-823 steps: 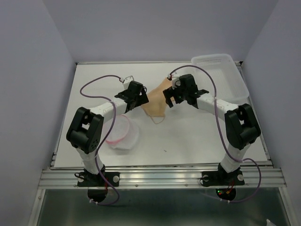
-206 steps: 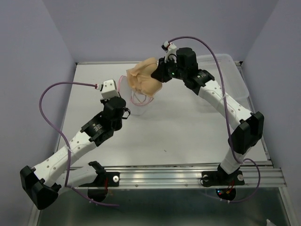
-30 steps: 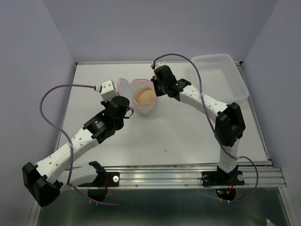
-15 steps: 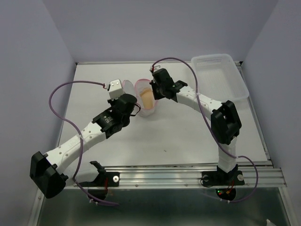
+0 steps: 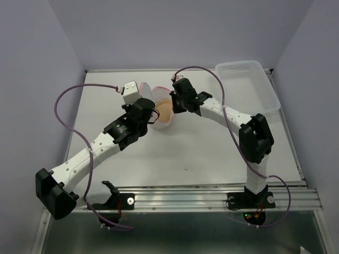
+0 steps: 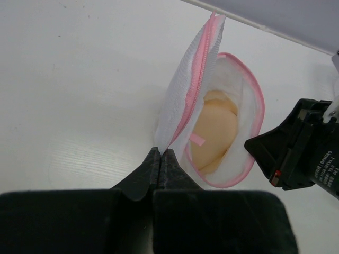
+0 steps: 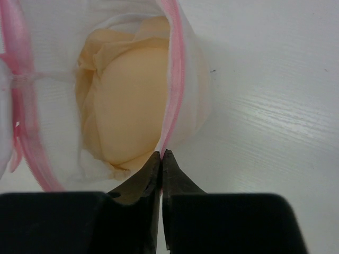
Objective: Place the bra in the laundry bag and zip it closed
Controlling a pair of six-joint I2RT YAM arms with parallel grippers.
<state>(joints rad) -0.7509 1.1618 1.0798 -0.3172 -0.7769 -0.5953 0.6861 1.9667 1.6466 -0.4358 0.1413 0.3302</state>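
The left gripper [image 6: 160,155] is closed, and its two fingertips pinch the lower edge of the open flap [image 6: 185,90] of the laundry bag [image 6: 241,114], just where the white mesh meets the pink zipper. The flap stands almost upright and apart from the body of the bag, so the mouth is open toward the left wrist camera and the zipper is not closed. The right gripper [image 7: 161,156] is at the opposite side of the bag. Its jaws are almost together, with only a thin slit between them, and their tips nip the pink rim [image 7: 179,79] of the body. The bra [image 6: 214,129] sits inside the bag as a round peach lump that fills most of the pouch. The bag rests on the white table [image 5: 212,148], toward the far middle, between the two grippers. A clear plastic basket [image 5: 249,87] lies at the far right corner, well apart from them.
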